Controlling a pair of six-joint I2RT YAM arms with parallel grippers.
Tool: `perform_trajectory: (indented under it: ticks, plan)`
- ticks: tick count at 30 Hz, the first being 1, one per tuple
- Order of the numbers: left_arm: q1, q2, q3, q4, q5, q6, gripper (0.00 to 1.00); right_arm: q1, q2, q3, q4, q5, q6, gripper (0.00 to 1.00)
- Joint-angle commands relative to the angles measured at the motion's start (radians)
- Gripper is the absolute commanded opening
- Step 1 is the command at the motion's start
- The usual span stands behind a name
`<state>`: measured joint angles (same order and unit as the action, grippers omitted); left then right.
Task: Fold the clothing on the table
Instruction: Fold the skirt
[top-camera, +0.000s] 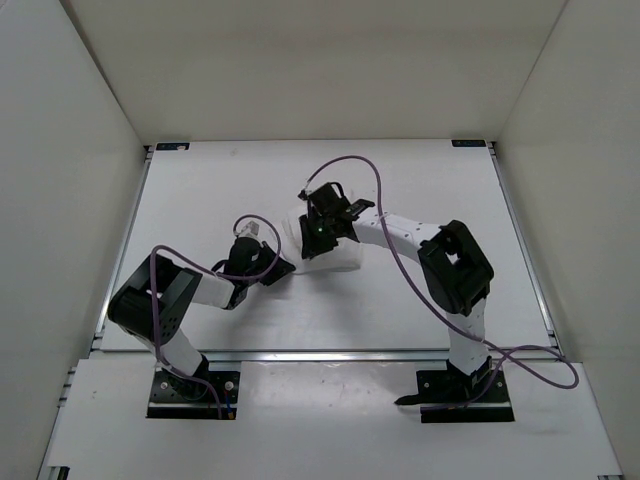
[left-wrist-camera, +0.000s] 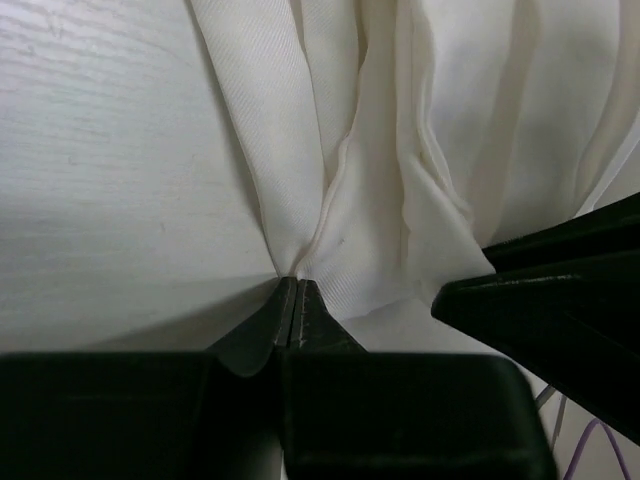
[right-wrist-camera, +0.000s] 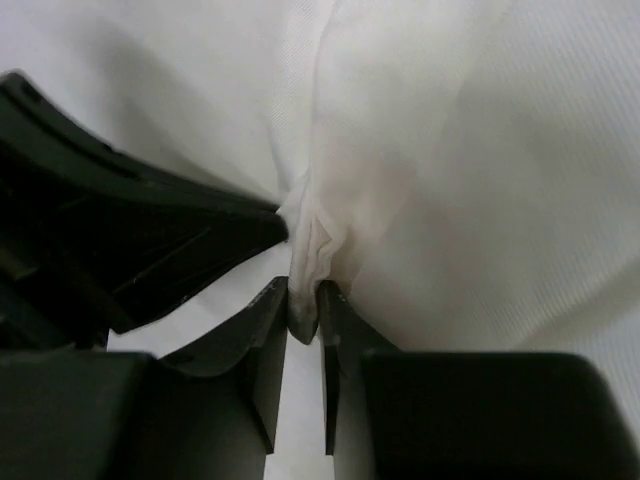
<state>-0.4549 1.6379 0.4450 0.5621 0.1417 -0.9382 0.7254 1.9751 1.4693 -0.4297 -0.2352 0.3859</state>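
Note:
The clothing (top-camera: 340, 258) is a small white bunched heap in the middle of the table (top-camera: 200, 200), with both arms meeting over it. My left gripper (top-camera: 276, 270) sits at its left edge. In the left wrist view the left gripper (left-wrist-camera: 297, 285) is shut, and the clothing (left-wrist-camera: 400, 150) fans out in pleats from its tips. My right gripper (top-camera: 318, 240) is over the heap's top left. In the right wrist view a thin fold of the clothing (right-wrist-camera: 460, 150) fills the narrow gap between the right gripper's (right-wrist-camera: 303, 300) fingertips. Each wrist view shows the other gripper's black body close by.
White walls enclose the table on three sides. Dark brackets (top-camera: 172, 146) (top-camera: 468, 143) mark the far corners and a metal rail (top-camera: 330, 353) runs along the near edge. Purple cables (top-camera: 380, 190) loop above the arms. The right arm's elbow (top-camera: 455, 268) stands right of the heap.

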Motion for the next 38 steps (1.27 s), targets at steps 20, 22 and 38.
perform_trajectory:
  ticks: [20, 22, 38]
  plan:
    - [0.203, -0.522, -0.128, -0.354, 0.217, 0.090, 0.98, -0.222, -0.741, -0.575, 0.524, -0.349, 0.120, 0.46]
    - [0.214, -0.626, -0.094, -0.433, 0.237, 0.162, 0.99, -0.244, -0.786, -0.593, 0.510, -0.317, 0.107, 0.46]
    - [0.163, -0.736, 0.034, -0.752, 0.202, 0.325, 0.99, -0.265, -0.862, -0.624, 0.447, -0.286, 0.085, 0.48]
